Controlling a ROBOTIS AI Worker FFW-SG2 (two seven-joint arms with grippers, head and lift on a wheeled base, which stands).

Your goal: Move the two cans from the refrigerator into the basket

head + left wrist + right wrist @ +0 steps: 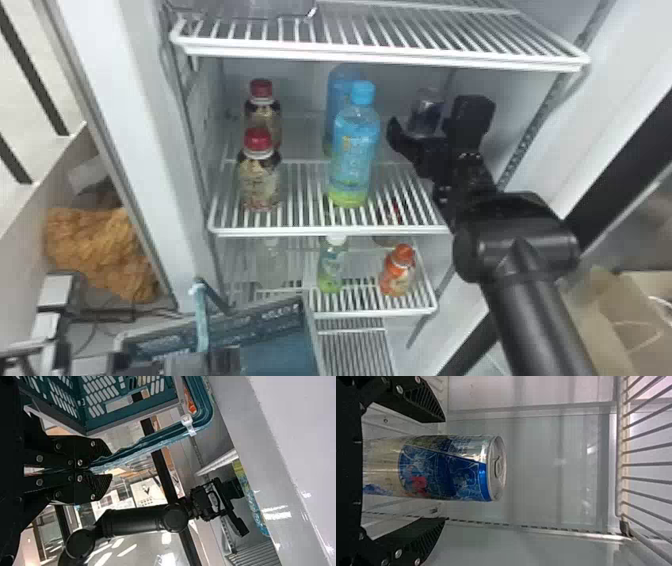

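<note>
- Right forearm (540, 310): nearest the head camera, angled up and inward to the middle shelf (310, 231) of the refrigerator (135, 125).
- Right gripper (445, 470): fingers spread wider than the can (455, 469), with a gap on either side. It has hold of nothing.
- Can location: upright inside the refrigerator, lined up between those fingers, right of the blue-capped bottle (352, 150). From these views I cannot tell exactly how deep it sits between the pads.
- Left gripper (104, 465): closed on the handle of the basket (166, 435), which hangs in front of the lower shelves. I should hold this arm steady during the pick.
- Step in hand, as I judge it: seat the right gripper around the can, then grip.
- Centring: I should even out the two side gaps before closing, so that neither finger pushes the can over.
- Depth: I should advance until the pads lie fully alongside the can's body, and stop before the palm nudges it.
- Closing: bring both fingers in slowly. Thin metal may dent, so use only enough force to prevent slip.
- Clearance: lift slightly, staying below the upper shelf (380, 56), then withdraw straight, giving the bottle room before turning toward the basket.
</note>
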